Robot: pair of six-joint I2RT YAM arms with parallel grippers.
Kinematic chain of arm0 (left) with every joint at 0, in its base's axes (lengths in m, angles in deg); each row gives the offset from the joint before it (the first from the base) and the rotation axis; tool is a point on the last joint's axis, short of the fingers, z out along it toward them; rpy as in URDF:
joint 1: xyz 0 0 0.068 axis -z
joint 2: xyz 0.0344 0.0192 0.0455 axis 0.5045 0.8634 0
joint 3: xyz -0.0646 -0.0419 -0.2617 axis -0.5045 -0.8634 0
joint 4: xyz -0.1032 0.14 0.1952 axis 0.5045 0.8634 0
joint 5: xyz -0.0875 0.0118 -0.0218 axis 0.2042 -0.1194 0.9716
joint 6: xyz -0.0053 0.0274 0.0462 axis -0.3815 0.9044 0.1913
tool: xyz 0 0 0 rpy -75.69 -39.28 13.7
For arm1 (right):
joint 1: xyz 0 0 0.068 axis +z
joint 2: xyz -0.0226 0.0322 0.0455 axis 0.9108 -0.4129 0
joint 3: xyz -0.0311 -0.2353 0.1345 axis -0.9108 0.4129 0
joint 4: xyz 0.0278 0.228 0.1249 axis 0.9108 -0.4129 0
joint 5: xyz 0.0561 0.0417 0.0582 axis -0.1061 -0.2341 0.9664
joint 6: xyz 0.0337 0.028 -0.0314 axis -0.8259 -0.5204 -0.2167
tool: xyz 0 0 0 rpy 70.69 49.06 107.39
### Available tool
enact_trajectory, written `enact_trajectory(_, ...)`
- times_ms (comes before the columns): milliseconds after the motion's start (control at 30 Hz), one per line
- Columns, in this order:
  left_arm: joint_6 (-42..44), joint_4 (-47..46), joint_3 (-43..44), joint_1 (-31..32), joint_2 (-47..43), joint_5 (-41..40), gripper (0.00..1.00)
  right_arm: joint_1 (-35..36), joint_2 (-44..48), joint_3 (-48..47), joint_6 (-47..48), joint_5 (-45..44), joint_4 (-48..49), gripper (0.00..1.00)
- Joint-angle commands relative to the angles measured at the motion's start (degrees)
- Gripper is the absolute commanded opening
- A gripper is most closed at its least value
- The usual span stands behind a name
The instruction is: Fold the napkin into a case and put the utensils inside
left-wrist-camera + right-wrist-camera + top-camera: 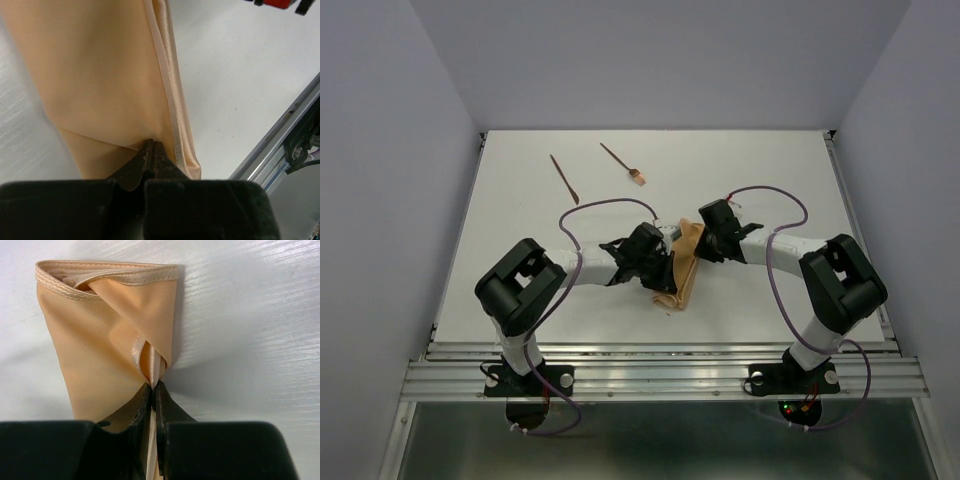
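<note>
Top external: shows the napkin (pixel 682 272) folded to a narrow strip mid counter (pixel 770 170), by judgement about halfway to a case. Wrist views: show left gripper (pixel 152 147) and right gripper (pixel 153 386) jaws clenched on its folds. Leaves fork (pixel 623 163) and knife (pixel 564 178) lying far back, well apart, not yet inserted.

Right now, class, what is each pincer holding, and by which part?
Both hold the napkin. The left pincer pinches a fold beside its hemmed edge; the right pincer pinches a folded-over hemmed flap.
</note>
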Motion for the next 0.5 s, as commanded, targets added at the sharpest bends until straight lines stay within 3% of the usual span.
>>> enact_trajectory(0, 0.7, 0.9, -1.4, 0.4, -5.5, -2.3, 0.00, -0.2, -0.2, -1.8, 0.6, 0.1, 0.5, 0.11)
enact_trajectory(233, 0.2, 4.8, -3.1, 1.1, -11.8, -2.0, 0.00, -0.2, 0.0, -1.7, 0.3, 0.3, 0.5, 0.11)
enact_trajectory(467, 0.1, 5.0, -7.3, 1.1, -12.1, -3.4, 0.00, -0.2, 0.4, -1.7, 0.3, 0.4, 0.5, 0.11)
